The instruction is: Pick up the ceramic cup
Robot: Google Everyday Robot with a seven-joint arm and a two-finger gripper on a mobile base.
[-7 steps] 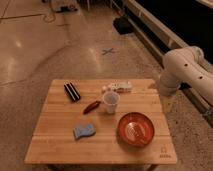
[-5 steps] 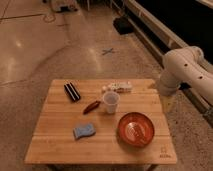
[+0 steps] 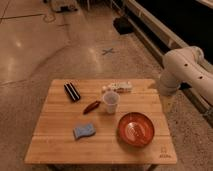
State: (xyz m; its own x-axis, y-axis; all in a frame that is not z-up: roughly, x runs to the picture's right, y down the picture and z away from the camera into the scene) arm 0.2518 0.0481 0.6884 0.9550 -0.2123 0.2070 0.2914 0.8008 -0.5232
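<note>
The small white ceramic cup stands upright near the middle of the wooden table. It tapers toward its base. The white robot arm reaches in from the right, beyond the table's right edge. My gripper hangs below the arm beside that edge, well to the right of the cup and apart from it. It holds nothing that I can see.
A wide red-orange bowl sits just right and in front of the cup. A red chili-like item lies to its left, a blue sponge in front, a black object at back left, and a white packet behind.
</note>
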